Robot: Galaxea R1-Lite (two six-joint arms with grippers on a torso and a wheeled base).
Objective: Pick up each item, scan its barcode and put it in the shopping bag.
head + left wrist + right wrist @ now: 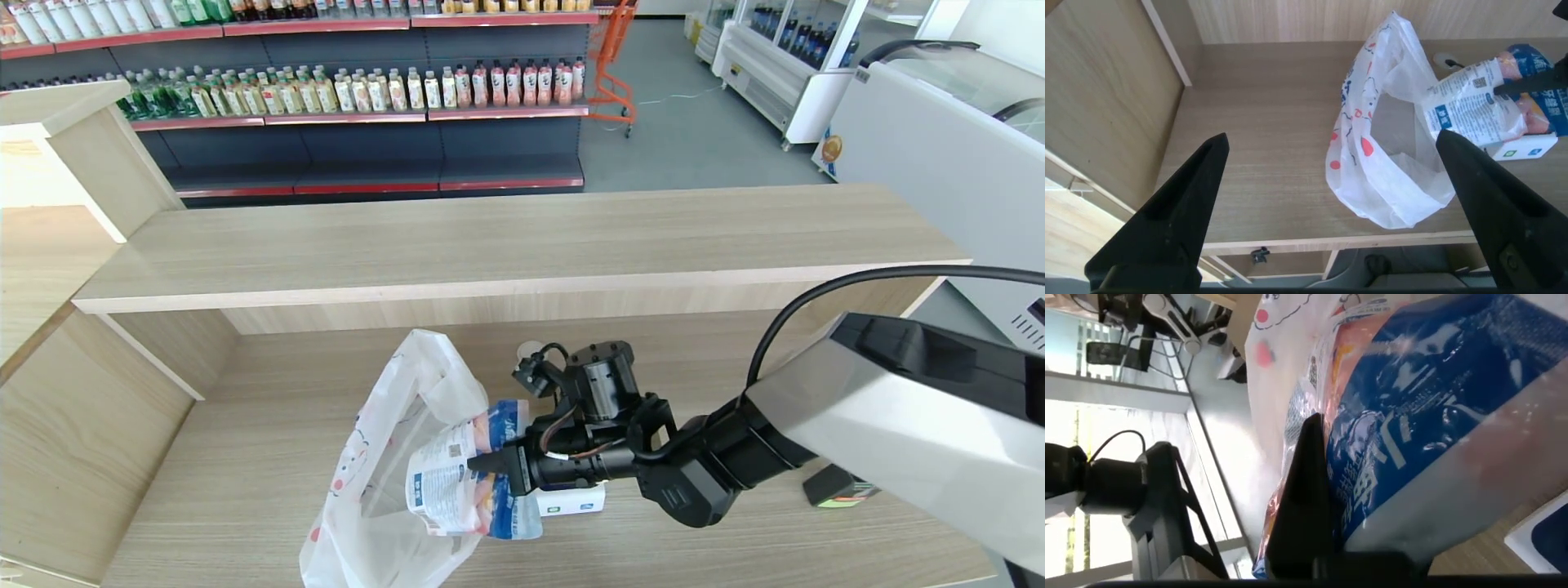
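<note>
- Wondering how you'd finish this bagging step? The right gripper is clamped on a packet held right at the mouth of the shopping bag, which sits on the wooden counter.

- I'd carry it a bit further over the opening before letting go. From the head view the packet looks half in, half against the near side of the bag, so I can't tell if its lower edge is past the rim. The bag is thin and floppy and leans on its own, so any push sideways could fold the mouth shut or tip it. Go in from above, lower it, then release.

- Could the other arm help?

- Maybe. The left gripper hangs above the counter on the bag's other side, jaws wide apart and holding nothing, so it could steady the rim. I can't say if that's needed.

- What's the packet like?

- Soft plastic pouch, shiny, blue with pinkish contents and a white printed label on the back. It bends around the finger, so expect it to sag and slide. A small white box lies on the counter just beside the bag, under the arm, probably next in line.
</note>
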